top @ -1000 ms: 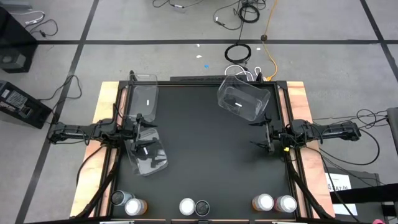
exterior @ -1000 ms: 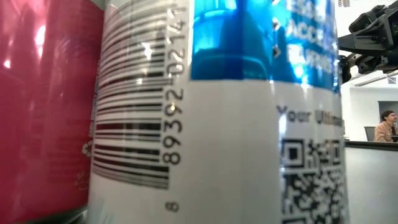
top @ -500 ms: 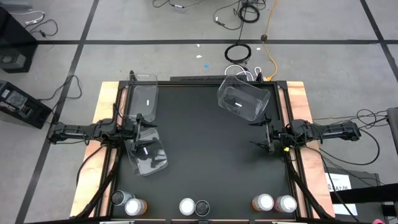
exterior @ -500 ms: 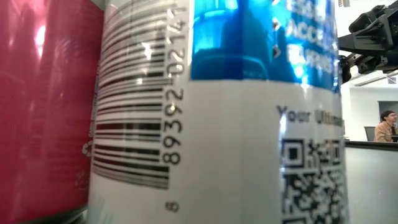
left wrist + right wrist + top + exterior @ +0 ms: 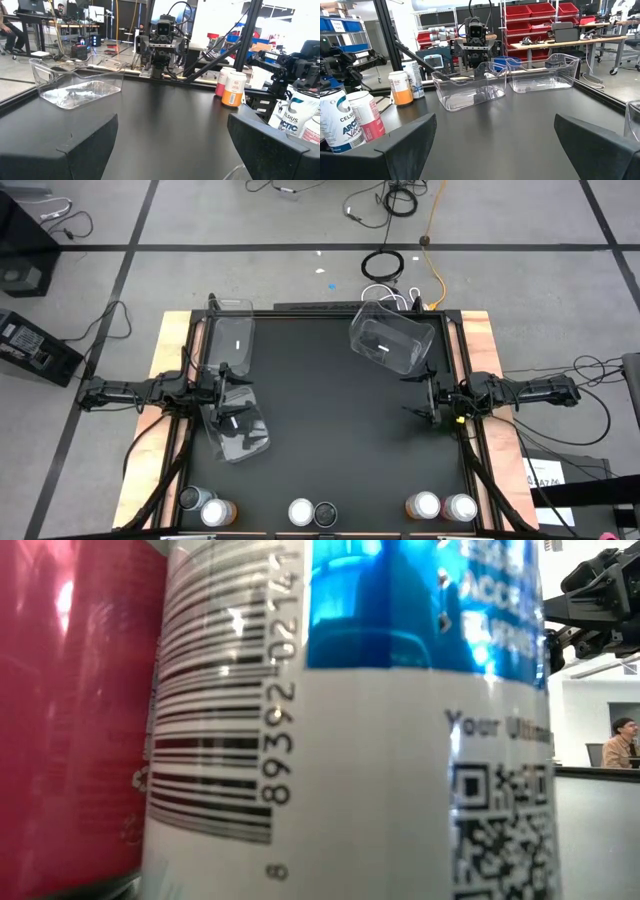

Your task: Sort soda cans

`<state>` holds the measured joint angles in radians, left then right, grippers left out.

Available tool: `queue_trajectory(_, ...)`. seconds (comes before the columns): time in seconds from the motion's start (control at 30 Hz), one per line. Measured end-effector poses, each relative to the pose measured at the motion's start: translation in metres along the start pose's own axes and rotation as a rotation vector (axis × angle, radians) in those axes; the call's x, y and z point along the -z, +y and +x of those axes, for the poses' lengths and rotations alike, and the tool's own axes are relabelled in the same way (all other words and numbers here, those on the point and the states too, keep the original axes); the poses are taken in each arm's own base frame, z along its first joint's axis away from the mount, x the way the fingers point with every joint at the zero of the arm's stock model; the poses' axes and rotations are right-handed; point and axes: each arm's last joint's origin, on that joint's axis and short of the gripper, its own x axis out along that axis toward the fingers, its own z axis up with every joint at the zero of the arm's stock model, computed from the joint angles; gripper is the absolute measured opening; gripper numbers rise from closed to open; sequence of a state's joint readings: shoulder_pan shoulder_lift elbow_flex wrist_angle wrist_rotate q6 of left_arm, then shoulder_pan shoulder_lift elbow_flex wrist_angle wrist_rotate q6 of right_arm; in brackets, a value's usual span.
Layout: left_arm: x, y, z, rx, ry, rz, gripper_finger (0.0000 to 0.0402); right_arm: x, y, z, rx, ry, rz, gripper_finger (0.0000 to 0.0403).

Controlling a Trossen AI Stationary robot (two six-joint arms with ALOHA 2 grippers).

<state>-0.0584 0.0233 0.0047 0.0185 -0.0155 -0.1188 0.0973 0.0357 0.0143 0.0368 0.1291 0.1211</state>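
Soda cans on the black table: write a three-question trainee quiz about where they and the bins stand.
1. How many clear bins are on the table?
2. True or false: a soda can already lies inside a bin.
3. The cans stand: A) near edge, B) centre, C) far edge?

Key: 1. Three. 2. False. 3. A. Both the left gripper and right gripper are open and empty.

A big flat black bench with pale wooden edges fills the middle of the high view. Three clear plastic bins lie on it: one at the upper left, one below it at the left, one at the upper right. Six small round soda cans stand in pairs along the bottom edge.
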Motion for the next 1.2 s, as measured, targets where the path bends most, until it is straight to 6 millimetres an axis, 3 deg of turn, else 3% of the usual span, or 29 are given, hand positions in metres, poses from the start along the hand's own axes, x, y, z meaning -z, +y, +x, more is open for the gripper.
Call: queue_trajectory(1.2,0.0001,0.0000,0.0000,0.000,0.000,0.000,0.0383,0.0000,0.0000,0.0000,0.000,0.000,0.077,0.0398)
